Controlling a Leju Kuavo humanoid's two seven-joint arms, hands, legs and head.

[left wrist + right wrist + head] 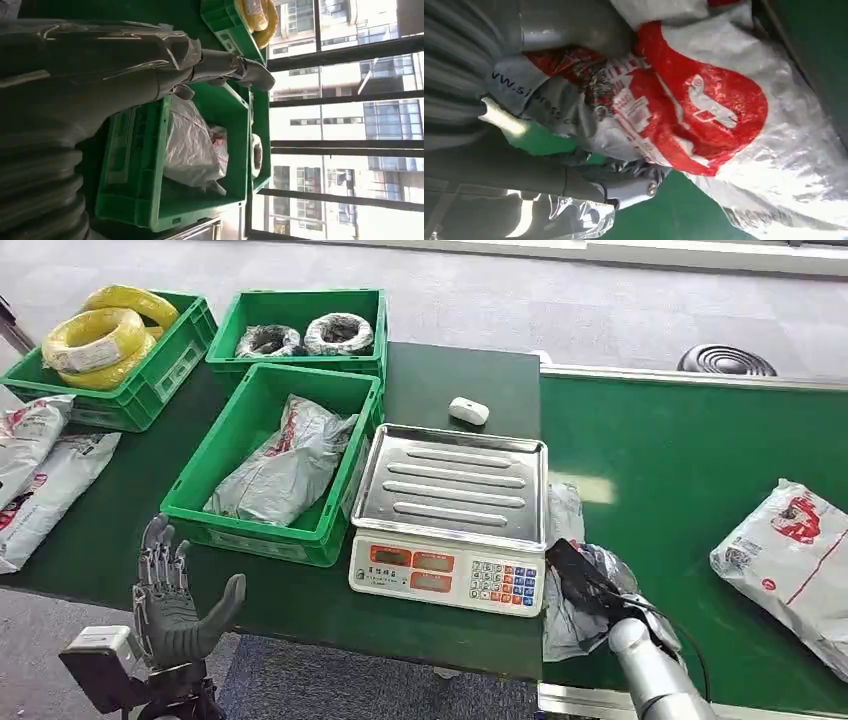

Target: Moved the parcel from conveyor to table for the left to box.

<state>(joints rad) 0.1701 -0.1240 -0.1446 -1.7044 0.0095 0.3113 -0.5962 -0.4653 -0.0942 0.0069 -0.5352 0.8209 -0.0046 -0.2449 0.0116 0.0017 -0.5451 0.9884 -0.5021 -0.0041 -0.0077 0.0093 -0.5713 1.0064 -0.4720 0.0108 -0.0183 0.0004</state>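
A grey-white parcel (564, 620) with red print (704, 100) lies on the green conveyor belt (680, 470), right beside the scale. My right hand (588, 582) grips it at its near end, thumb above and fingers (624, 189) below the crumpled plastic. My left hand (172, 605) is held open with its fingers spread, in front of the table's near edge, holding nothing. Just beyond it stands a green box (200, 510) containing a grey parcel (285, 465). In the left wrist view the left hand (100, 65) is short of the same box (145, 165) and its parcel (192, 145).
A weighing scale (450, 510) with a steel pan stands between box and belt. Another parcel (790, 550) lies on the belt at the right. Two further green crates (225, 355) hold black and yellow cable coils. Loose parcels (40, 475) lie at the table's left. A small white object (468, 410) sits behind the scale.
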